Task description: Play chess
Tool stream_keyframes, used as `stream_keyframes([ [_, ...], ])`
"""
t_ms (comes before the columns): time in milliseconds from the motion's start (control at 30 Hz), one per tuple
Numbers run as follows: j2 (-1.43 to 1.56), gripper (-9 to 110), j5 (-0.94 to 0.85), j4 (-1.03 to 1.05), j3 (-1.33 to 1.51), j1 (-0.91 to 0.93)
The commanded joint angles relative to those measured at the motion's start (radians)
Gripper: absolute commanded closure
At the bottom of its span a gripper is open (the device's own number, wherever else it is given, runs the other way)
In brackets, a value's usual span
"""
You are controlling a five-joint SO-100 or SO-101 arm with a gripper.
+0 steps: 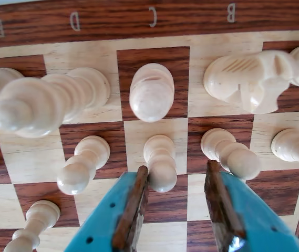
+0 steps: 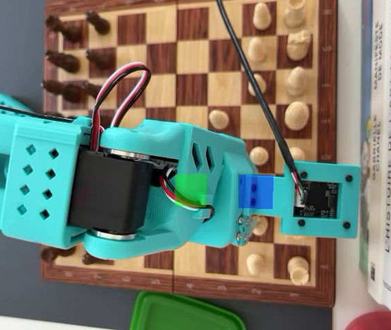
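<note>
Teal gripper point(image 1: 175, 178) is spread open in the wrist view, and the pale pawn point(image 1: 160, 161) stands upright just ahead, hugging the left finger point(image 1: 133, 210). From overhead the arm point(image 2: 113, 185) hides that spot on the chessboard point(image 2: 181, 282).

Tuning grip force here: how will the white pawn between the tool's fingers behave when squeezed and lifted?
The white pawn looks like rigid turned wood, probably light. Its smooth, rounded head may slip between the tool fingers. Tall on a narrow base, it would likely tip if nudged off-centre.
</note>
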Motion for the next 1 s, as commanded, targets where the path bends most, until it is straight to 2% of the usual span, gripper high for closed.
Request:
stream_keyframes([
  [0,0.006,85,-0.006,-0.008,-0.051,0.015],
  [367,0.011,85,-0.006,-0.005,-0.051,0.008],
  [567,0.011,93,-0.006,0.0,-0.051,0.005],
  [967,0.005,93,-0.006,-0.009,-0.051,0.005],
])
